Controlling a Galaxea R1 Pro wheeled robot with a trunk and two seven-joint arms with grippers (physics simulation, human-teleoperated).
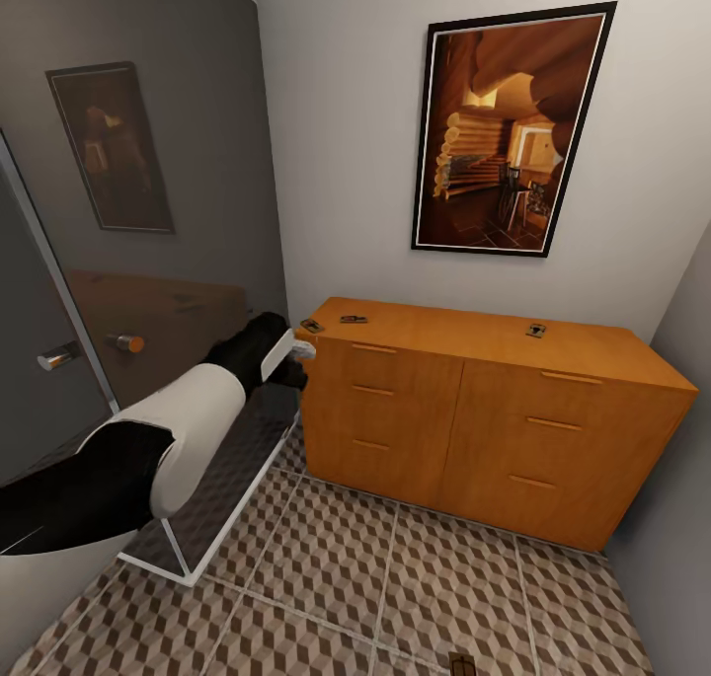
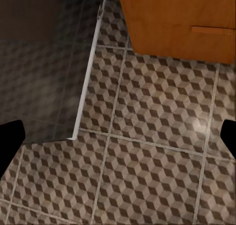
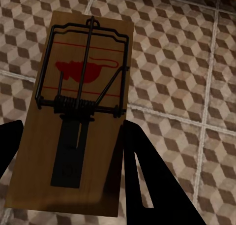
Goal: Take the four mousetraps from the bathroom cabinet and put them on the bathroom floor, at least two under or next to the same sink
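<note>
Right wrist view is showing the right gripper (image 3: 73, 185), its dark fingers (image 3: 147, 185) pinching one flat tan wooden mousetrap (image 3: 81, 112) with its black wire spring bar and red mark above the cube-patterned bathroom floor (image 3: 187, 87); I judge that a thin, smooth board gripped at one end could be slipping or tilting out. Three more mousetraps (image 1: 353, 319) are lying along the top edges of the orange-brown cabinet (image 1: 474, 419), while the left gripper (image 2: 118, 136) is hanging spread and empty.

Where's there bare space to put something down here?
The tiled floor before the cabinet is mostly bare, from the shower kerb to the right wall. The cabinet top's middle is free too. Its left corner is crowded: two mousetraps and the left pincer.
</note>
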